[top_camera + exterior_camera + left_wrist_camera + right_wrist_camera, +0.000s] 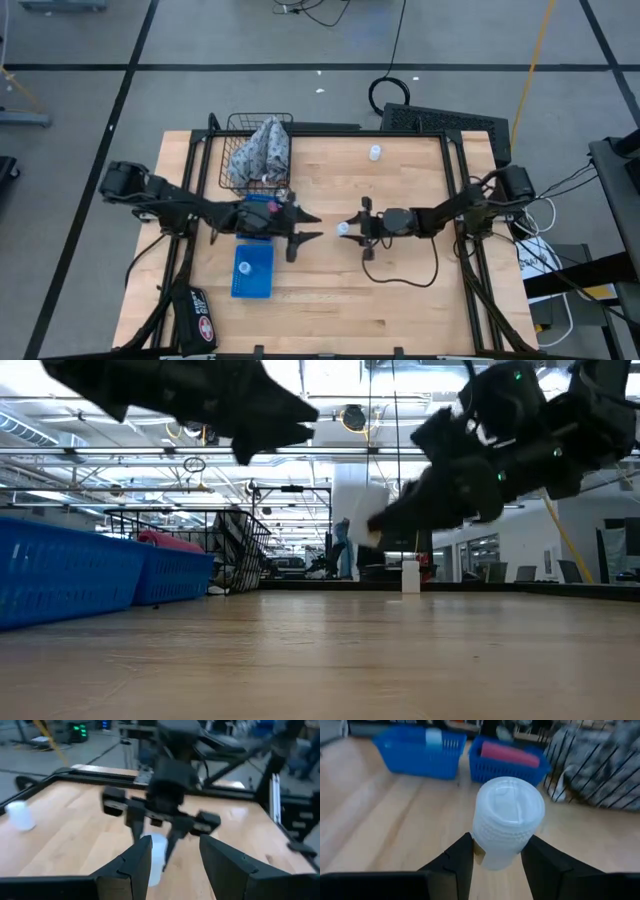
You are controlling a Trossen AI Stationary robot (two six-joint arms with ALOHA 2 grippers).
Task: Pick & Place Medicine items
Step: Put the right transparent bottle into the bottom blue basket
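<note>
Matt pale wood table (400,290); ribbed white plastic bottle (507,822); blue plastic mesh trays (417,752); black wire basket (222,150).

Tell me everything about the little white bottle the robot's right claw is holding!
The white bottle is small, round and looks like cloudy plastic, with a ribbed cap and a flat lid on top. The right gripper squeezes it between its two dark fingers, one on each side. It hangs in the air above the wooden table, near the middle, and nothing else touches it. The cap faces up, with the blue baskets across the table.
</note>
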